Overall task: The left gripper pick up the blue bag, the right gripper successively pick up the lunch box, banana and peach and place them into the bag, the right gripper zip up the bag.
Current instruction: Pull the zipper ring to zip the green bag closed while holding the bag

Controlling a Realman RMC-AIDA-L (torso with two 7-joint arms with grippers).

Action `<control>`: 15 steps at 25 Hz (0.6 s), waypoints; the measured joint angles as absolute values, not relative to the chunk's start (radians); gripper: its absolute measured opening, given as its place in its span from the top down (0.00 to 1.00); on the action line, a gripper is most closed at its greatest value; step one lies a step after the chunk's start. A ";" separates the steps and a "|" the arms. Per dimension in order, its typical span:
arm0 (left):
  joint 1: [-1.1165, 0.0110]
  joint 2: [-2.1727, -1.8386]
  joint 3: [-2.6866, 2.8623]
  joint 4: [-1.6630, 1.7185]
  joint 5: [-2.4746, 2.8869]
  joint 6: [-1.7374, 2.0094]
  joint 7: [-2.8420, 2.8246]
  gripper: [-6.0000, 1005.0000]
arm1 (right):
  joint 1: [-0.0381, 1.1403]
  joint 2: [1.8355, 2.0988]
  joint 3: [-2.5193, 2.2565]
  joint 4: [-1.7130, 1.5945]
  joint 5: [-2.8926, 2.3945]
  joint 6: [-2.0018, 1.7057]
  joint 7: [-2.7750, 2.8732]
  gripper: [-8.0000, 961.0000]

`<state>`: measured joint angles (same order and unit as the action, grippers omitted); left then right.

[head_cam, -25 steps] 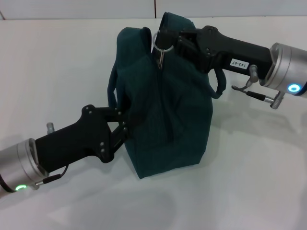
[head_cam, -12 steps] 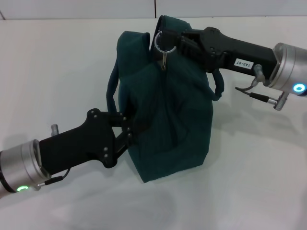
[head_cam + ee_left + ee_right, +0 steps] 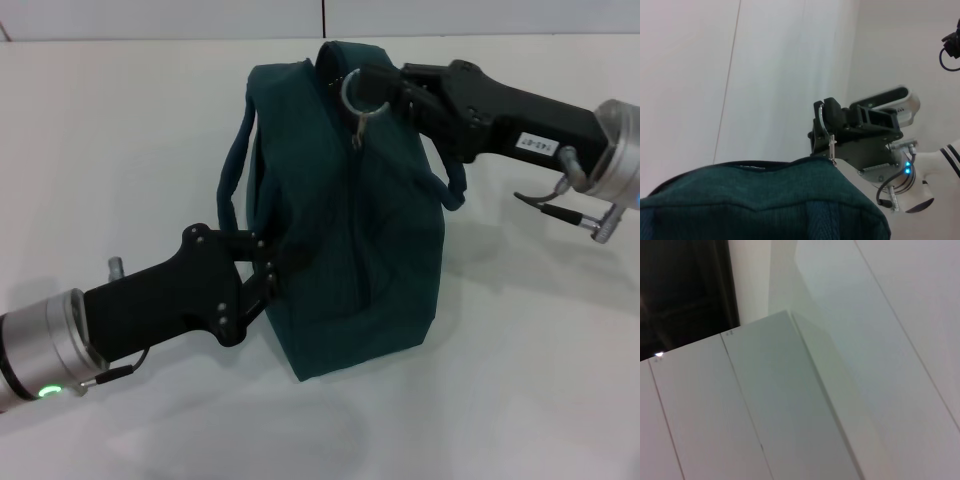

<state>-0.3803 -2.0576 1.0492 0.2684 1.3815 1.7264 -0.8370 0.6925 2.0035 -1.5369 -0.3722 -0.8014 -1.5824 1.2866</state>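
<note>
Blue bag, soft ribbed fabric, boxy, upright on white table. Left gripper fingers pinched on bag's near side. Right gripper clamped on metal zipper ring at bag's top end, zipper line closed below it.

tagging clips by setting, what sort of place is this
Probably a lab or robot test cell, not a home: a bare white table, plain white panelled walls, and nothing out but a dark teal bag held between the left tool and the right tool.
</note>
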 joint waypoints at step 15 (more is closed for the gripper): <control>-0.390 -2.054 1.057 0.270 1.442 1.743 -0.829 0.94 | 0.660 1.998 -1.535 -0.401 -0.802 -1.587 1.284 0.98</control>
